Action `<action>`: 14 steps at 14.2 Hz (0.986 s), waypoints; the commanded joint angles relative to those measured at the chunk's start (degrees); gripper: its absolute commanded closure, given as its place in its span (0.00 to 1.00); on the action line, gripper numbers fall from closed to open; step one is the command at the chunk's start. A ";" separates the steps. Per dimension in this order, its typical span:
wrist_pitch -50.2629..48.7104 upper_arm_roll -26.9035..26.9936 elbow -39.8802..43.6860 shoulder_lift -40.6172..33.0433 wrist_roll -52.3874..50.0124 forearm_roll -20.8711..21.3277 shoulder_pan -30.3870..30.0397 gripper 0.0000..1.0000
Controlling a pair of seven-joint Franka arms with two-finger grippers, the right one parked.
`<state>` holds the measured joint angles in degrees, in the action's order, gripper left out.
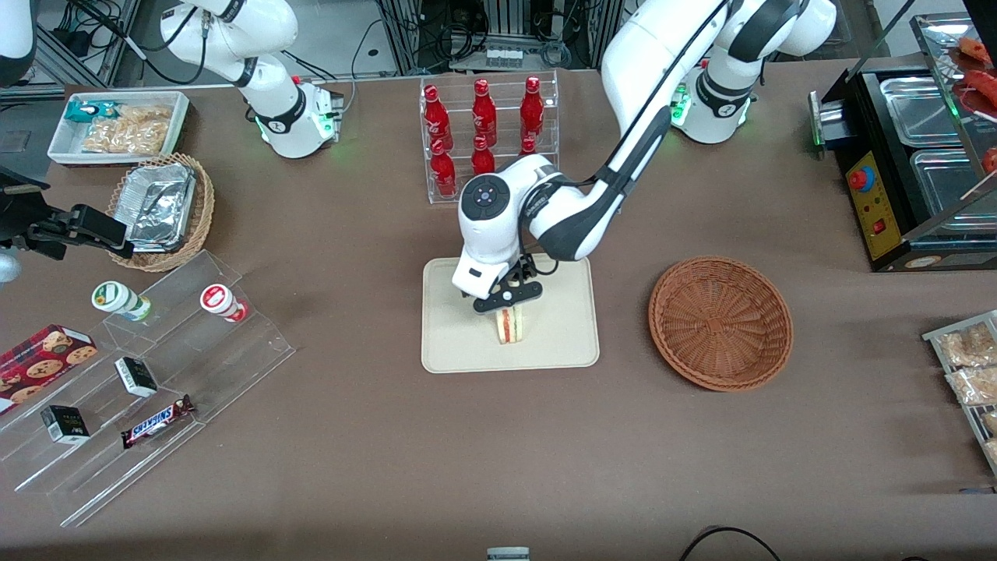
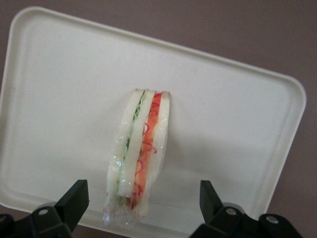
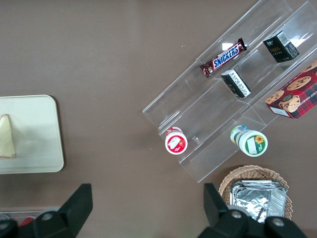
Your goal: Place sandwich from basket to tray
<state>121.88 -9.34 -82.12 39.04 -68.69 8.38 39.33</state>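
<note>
The sandwich (image 1: 510,326) stands on its edge on the cream tray (image 1: 561,343), with red, orange and green filling showing. My left gripper (image 1: 510,300) hangs just above it, open, with a finger on either side of the wedge and clear gaps between. The left wrist view shows the wrapped sandwich (image 2: 141,148) resting on the tray (image 2: 237,114), between the spread fingertips (image 2: 74,198) of the gripper (image 2: 142,203). The reddish-brown basket (image 1: 720,323) sits empty beside the tray, toward the working arm's end. The sandwich (image 3: 6,136) and tray (image 3: 39,134) also show in the right wrist view.
A clear rack of red bottles (image 1: 487,136) stands farther from the camera than the tray. Toward the parked arm's end are a stepped clear display (image 1: 156,374) with snacks, a tan basket of foil containers (image 1: 160,210) and a white bin (image 1: 117,125). A black appliance (image 1: 903,164) stands toward the working arm's end.
</note>
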 commanded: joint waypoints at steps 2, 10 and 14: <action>-9.35 0.20 -0.85 -7.74 5.83 -0.83 -2.94 0.00; -26.08 0.20 -7.86 -19.08 16.47 -1.27 -15.40 0.00; -25.99 0.11 -12.09 -24.01 24.38 -2.75 -22.61 0.00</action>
<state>95.99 -8.69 -89.88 19.68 -47.33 7.26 19.38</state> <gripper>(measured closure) 0.000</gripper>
